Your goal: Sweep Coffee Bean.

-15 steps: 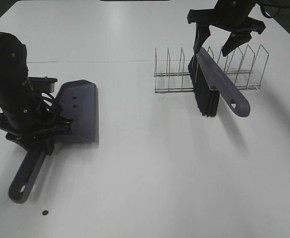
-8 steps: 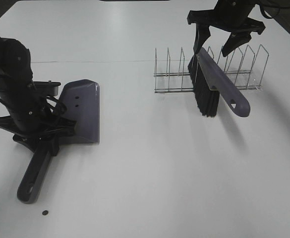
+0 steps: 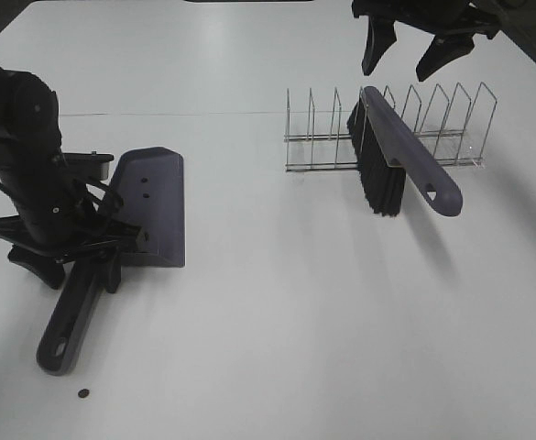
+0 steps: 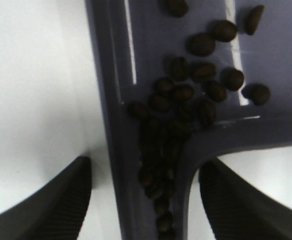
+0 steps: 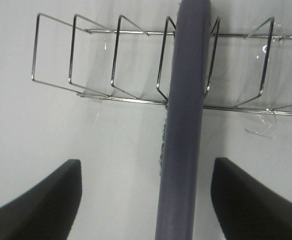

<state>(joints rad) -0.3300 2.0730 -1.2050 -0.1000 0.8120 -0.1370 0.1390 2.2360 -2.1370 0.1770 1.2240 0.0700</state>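
Hiding the dustpan (image 3: 153,206) handle's upper part, left gripper (image 3: 66,266) gapes.

Glossy white tabletop (image 3: 277,321), soft overhead glare, dark corners.

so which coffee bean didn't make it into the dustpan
The lone coffee bean on the bare table, just past the end of the dustpan handle. The other beans lie inside the pan.
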